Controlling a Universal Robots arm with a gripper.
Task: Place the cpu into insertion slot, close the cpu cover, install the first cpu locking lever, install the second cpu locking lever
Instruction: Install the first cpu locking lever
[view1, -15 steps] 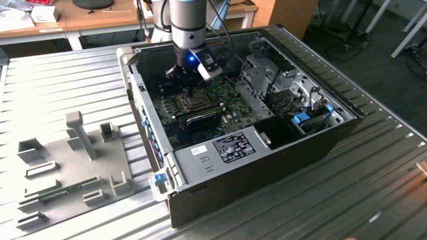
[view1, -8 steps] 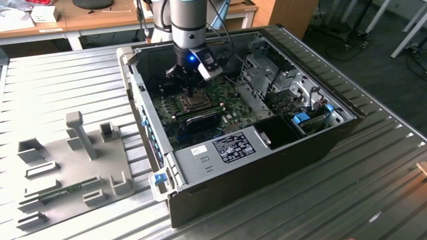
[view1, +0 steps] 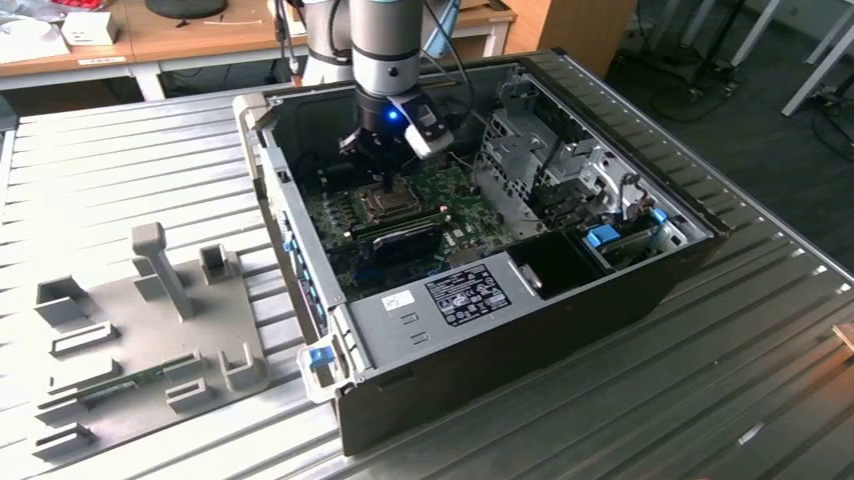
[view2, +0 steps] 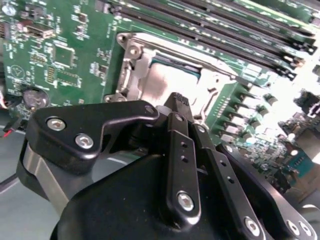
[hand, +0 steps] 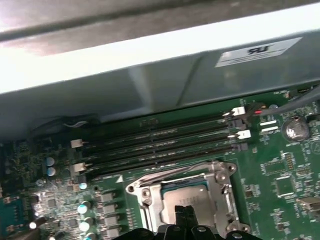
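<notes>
The computer case (view1: 641, 290) lies open on the table, and my gripper (view1: 387, 186) reaches down into it over the green board. In both wrist views the insertion slot (hand: 145, 197) (view2: 131, 75) lies just under the fingertips. The cpu (hand: 190, 196) (view2: 172, 80) sits in it, its dull grey top showing through the cut-out. The cpu cover (hand: 221, 192) (view2: 212, 75) lies flat around the chip. My gripper (view2: 180, 101) (hand: 185, 212) is shut with nothing between its fingers, its tip at or just above the cpu top. A thin metal lever (hand: 165, 176) runs along the slot's edge beside the memory slots.
Long black memory slots (hand: 160, 145) (view2: 215, 25) run beside the socket, with the case's grey wall (hand: 150, 85) behind them. A coin battery (hand: 292, 129) (view2: 35, 97) sits on the board. A drive cage (view1: 561, 170) fills the case's right side. A grey fixture plate (view1: 147, 320) lies on the exterior view's left.
</notes>
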